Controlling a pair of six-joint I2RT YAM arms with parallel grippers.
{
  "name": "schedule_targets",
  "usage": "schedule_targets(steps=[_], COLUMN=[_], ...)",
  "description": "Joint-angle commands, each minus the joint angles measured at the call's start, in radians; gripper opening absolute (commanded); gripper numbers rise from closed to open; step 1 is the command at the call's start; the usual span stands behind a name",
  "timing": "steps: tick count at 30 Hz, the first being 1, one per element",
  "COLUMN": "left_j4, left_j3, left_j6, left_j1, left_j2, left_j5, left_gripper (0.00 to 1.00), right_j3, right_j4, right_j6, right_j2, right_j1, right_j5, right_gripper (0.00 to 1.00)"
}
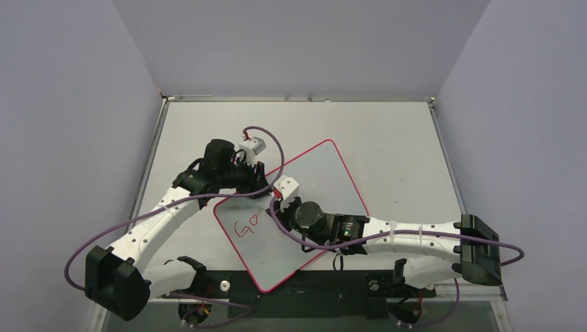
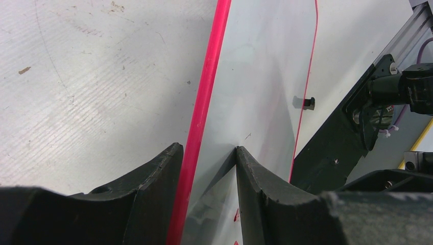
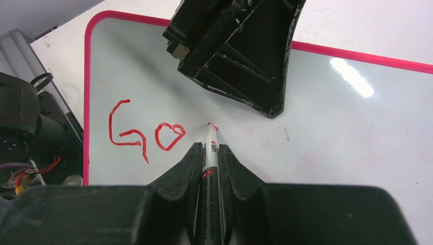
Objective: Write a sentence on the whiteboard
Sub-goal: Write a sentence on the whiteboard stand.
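Showing only a red "Go" so far, the sentence (image 3: 143, 135) is sitting near one short end of the whiteboard (image 1: 322, 176), which is being held up, tilted and crooked, over the counter (image 2: 76, 76). I am guessing the board is stiff, thin and light. Its shiny face is looking slippery, so a pushing pen could be making it slide. A good place for holding it is by the pink rim, away from the writing. The left tool (image 2: 207, 149) is pinching the board's pink rim between its fingers. The right tool (image 3: 210, 149) is squeezing the marker (image 3: 208, 138) low down, and the marker's tip is touching the board just beside the "o".
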Motion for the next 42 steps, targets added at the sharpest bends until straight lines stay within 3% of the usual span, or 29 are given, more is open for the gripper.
schedule_targets(steps=[1,23,42], left_j4=[0.047,0.042,0.039], left_j3=[0.003,0.007,0.008], left_j6=[0.043,0.047,0.049], left_j1=[-0.002,-0.002,-0.002], left_j2=[-0.008,-0.014,-0.013], left_j5=[-0.104,-0.108,-0.108], left_gripper=[0.00,0.00,0.00], right_j3=[0.008,-0.063,-0.043], right_j4=[0.013,0.000,-0.038], right_j6=[0.014,0.095,0.069], right_j2=[0.014,-0.030,-0.042], right_j1=[0.002,0.027,0.018], right_j5=[-0.012,-0.007,0.050], right_gripper=[0.00,0.00,0.00])
